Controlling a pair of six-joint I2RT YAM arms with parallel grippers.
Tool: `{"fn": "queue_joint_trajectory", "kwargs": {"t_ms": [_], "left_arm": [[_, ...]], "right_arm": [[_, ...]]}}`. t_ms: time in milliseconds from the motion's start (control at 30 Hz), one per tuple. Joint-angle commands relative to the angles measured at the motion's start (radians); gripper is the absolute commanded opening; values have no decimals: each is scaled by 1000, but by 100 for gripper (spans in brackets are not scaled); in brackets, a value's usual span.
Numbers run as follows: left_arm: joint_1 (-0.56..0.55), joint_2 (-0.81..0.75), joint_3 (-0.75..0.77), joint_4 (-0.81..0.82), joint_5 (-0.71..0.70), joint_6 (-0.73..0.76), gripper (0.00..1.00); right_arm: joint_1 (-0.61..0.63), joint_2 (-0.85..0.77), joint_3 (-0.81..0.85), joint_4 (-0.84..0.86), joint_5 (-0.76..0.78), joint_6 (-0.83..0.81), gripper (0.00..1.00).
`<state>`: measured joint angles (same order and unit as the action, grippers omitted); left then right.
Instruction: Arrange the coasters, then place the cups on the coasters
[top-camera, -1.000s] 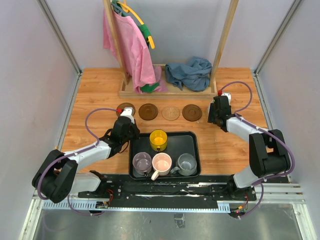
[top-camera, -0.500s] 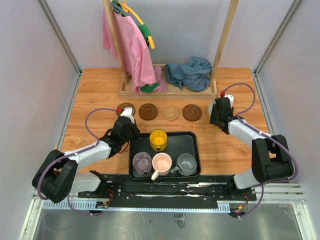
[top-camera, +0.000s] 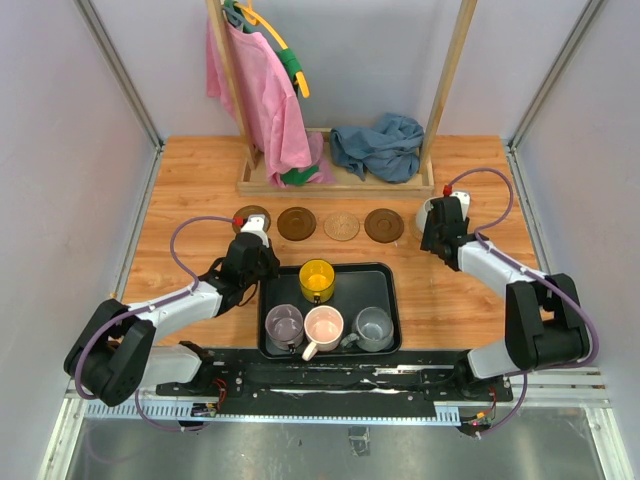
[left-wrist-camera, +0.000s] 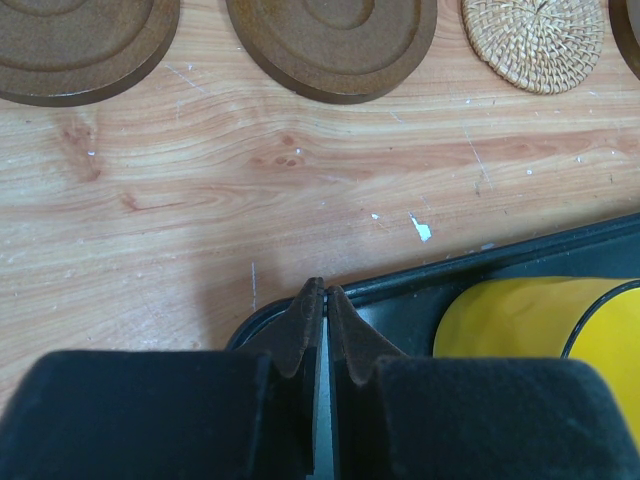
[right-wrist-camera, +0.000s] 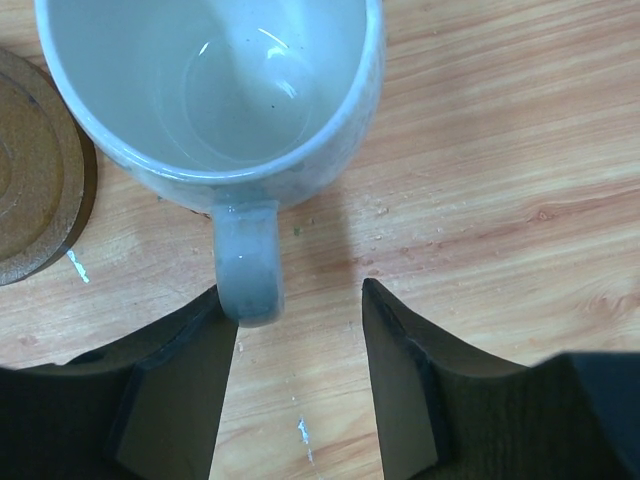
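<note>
Cup (right-wrist-camera: 210, 90) handle sits betw. R gripper (right-wrist-camera: 297, 292) fingers, wide apart; L gripper (left-wrist-camera: 323, 288) fingers pressed together, empty, over tray (left-wrist-camera: 400, 318) corner.

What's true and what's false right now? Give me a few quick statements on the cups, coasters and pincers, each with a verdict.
1. The left pincer is shut and holds nothing. True.
2. The purple cup, pink cup and grey cup all stand in the black tray. True.
3. The yellow cup stands on a coaster. False: it is in the tray too.
4. The right pincer is clamped on the white cup. False: its jaws stand open, with the cup's handle close by one finger.
5. The woven tan coaster lies between two dark brown coasters. True.
</note>
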<state>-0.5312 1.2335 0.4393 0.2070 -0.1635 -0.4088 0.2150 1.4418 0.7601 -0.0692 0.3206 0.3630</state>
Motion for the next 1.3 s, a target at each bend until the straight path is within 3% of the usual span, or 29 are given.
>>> {"fn": "queue_joint_trajectory", "kwargs": {"t_ms": [0, 400, 500, 600, 933, 1267], "left_arm": [[-7, -9, 4, 16, -2, -6, 9], [-8, -7, 5, 20, -3, -8, 9], [-7, -3, 6, 26, 4, -9, 9], [-7, 5, 11, 30, 10, -11, 9], [-7, -10, 12, 21, 6, -9, 9], [-7, -22, 1, 14, -18, -5, 9]], "right_arm": [[-14, -24, -17, -27, 30, 11, 53], [-13, -229, -33, -62, -95, 0, 59], [-13, -290, -22, -79, -91, 0, 64], [-14, -309, 9, -82, -72, -10, 63], [-13, -105, 208, -93, -104, -104, 41], [-16, 124, 396, -120, -158, -160, 42]]}}
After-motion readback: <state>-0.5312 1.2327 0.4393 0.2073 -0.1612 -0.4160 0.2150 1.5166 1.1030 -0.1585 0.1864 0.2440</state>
